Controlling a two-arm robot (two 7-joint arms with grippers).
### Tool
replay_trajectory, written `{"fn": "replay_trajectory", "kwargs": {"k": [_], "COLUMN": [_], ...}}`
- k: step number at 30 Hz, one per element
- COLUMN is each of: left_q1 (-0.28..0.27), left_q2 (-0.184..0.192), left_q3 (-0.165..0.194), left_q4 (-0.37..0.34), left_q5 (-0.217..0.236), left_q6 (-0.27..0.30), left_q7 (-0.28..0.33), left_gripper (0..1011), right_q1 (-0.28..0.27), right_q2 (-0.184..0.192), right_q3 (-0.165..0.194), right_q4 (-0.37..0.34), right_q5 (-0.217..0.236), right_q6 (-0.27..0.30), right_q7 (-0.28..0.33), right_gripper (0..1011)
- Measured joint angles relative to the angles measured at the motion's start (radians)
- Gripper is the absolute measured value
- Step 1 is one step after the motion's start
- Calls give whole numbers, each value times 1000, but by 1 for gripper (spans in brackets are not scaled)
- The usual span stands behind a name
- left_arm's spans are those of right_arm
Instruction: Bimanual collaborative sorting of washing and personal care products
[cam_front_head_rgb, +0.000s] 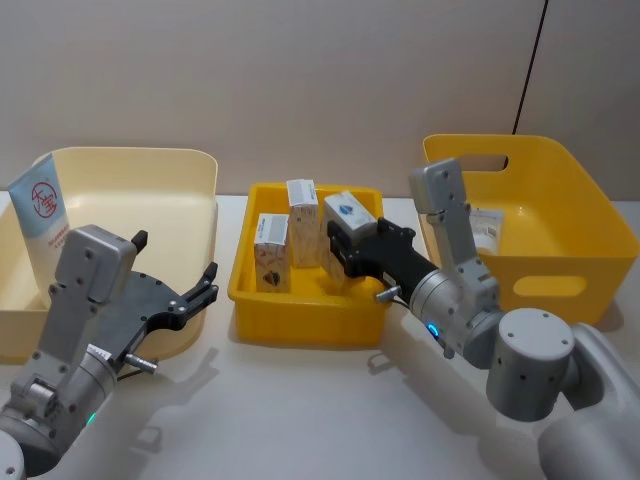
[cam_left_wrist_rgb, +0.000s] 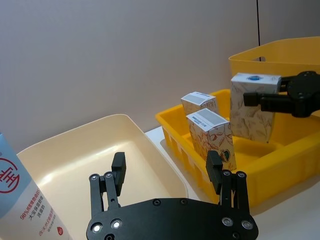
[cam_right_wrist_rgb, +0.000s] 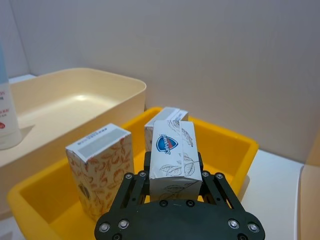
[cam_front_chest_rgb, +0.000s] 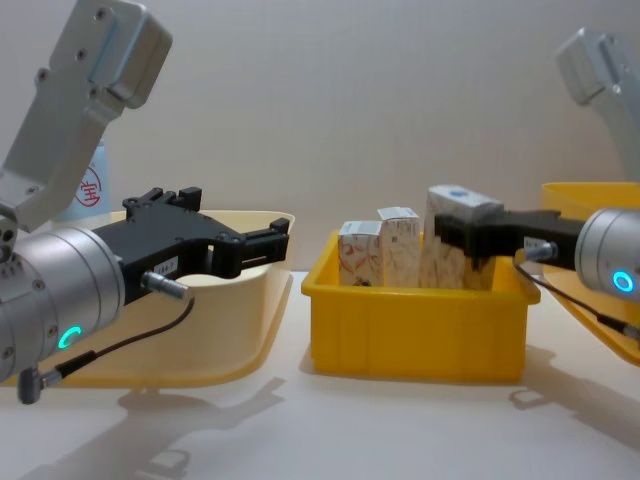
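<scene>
Three small white cartons with orange leaf print are in the small yellow bin. Two of them stand free. My right gripper is shut on the third carton, gripping its sides and holding it higher than the other two. A pale-blue tube with a red ringed logo stands at the far left of the cream tray. My left gripper is open and empty by the tray's right front corner, its fingers pointing toward the small bin.
A large yellow bin with handle cut-outs stands at the right, behind my right arm. The cream tray's inside is bare apart from the tube. White tabletop lies in front of the bins.
</scene>
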Motion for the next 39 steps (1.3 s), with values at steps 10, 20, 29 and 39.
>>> {"fn": "replay_trajectory", "kwargs": {"k": [10, 20, 29, 39], "left_q1": [0, 0, 0, 0], "left_q2": [0, 0, 0, 0], "left_q3": [0, 0, 0, 0], "left_q4": [0, 0, 0, 0], "left_q5": [0, 0, 0, 0], "left_q6": [0, 0, 0, 0], "left_q7": [0, 0, 0, 0], "left_gripper": [1002, 1002, 1002, 1002], "right_q1": [0, 10, 4, -24], "right_q2": [-1, 2, 9, 17], "right_q3": [17, 48, 89, 139], "right_q4": [-16, -46, -92, -146], "right_q5": [11, 22, -3, -55], "right_q6": [-118, -224, -281, -292], "right_q7": [15, 19, -35, -126], "right_gripper": [410, 410, 410, 410]}}
